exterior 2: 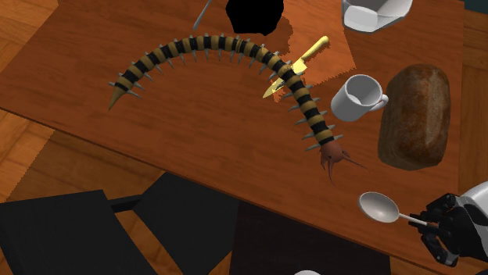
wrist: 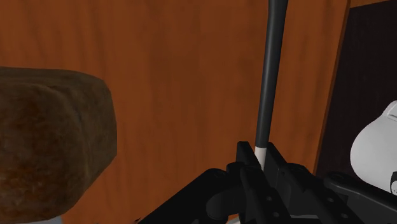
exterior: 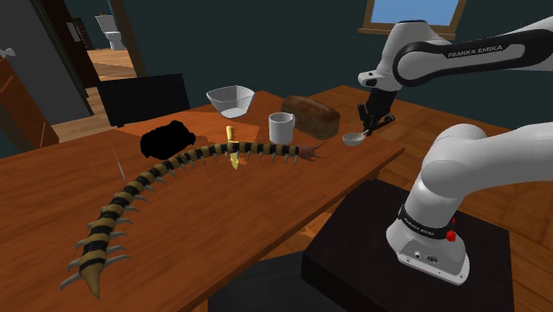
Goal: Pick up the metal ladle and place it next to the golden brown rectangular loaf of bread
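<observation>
Ladle clasped partway along its handle: gripper fingers nearly shut, pinching the thin shaft. Its bowl lies just ahead of the fingertips, low over the wooden table; contact cannot be told. Brown loaf near the gripper, apart from the ladle. White mug beyond the loaf; striped centipede toy farther off.
</observation>
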Controlling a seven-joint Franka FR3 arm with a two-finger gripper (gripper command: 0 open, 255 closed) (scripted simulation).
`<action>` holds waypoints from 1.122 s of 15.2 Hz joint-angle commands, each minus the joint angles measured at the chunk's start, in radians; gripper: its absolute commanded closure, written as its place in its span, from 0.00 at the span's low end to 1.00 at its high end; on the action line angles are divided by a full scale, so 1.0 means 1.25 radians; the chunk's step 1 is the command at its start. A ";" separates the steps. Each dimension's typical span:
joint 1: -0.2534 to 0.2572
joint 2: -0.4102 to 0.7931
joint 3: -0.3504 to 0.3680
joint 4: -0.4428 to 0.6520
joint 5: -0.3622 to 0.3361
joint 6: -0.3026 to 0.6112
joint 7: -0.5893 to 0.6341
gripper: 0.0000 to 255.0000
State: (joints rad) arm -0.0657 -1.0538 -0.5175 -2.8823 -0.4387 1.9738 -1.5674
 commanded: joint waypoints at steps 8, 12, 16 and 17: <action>-0.023 0.045 -0.052 -0.076 -0.054 0.117 0.001 1.00; -0.030 0.078 -0.076 -0.102 -0.079 0.174 0.002 1.00; -0.030 0.078 -0.076 -0.102 -0.079 0.174 0.002 1.00; -0.030 0.078 -0.076 -0.102 -0.079 0.174 0.002 1.00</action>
State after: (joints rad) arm -0.1034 -0.9569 -0.6119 -3.0099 -0.5374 2.1908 -1.5651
